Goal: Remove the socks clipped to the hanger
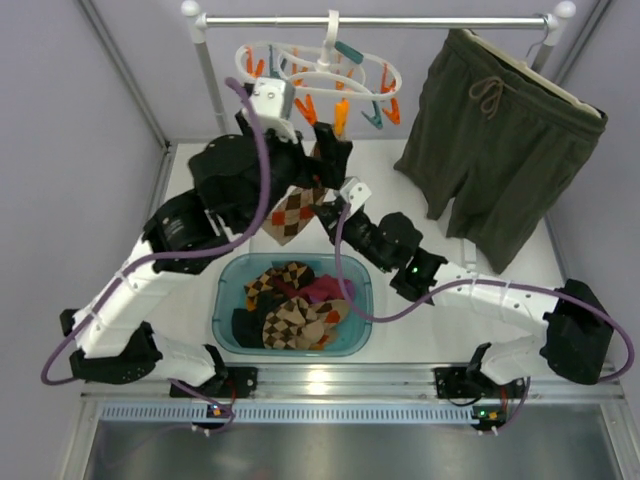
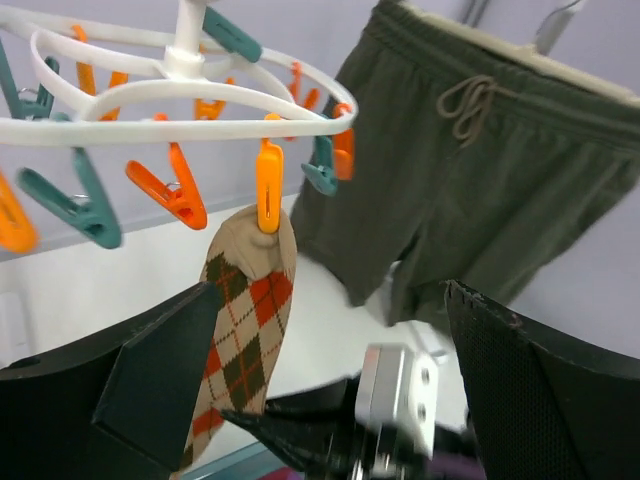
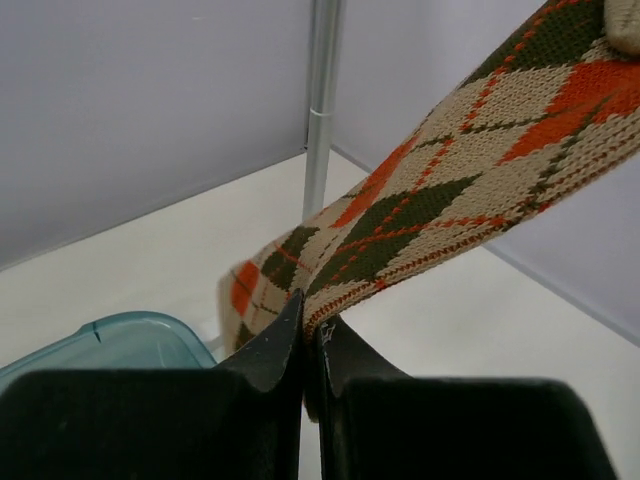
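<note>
The white ring hanger (image 1: 320,65) hangs by its hook from the rail, with orange and teal pegs dangling; it also shows in the left wrist view (image 2: 170,95). One argyle sock (image 1: 293,212) hangs from an orange peg (image 2: 268,190). In the left wrist view the sock (image 2: 245,320) lies against the left finger (image 2: 150,370). My left gripper (image 2: 332,295) is open wide just below that peg, raised by the hanger (image 1: 325,160). My right gripper (image 3: 312,335) is shut on the sock's lower part (image 3: 420,200) and pulls it taut. It sits below the left one (image 1: 322,208).
A teal bin (image 1: 225,300) below the grippers holds several loose socks (image 1: 292,305), argyle, black and purple. Large olive-green shorts (image 1: 500,150) hang on the right of the rail (image 1: 400,20). Frame posts stand at the back corners.
</note>
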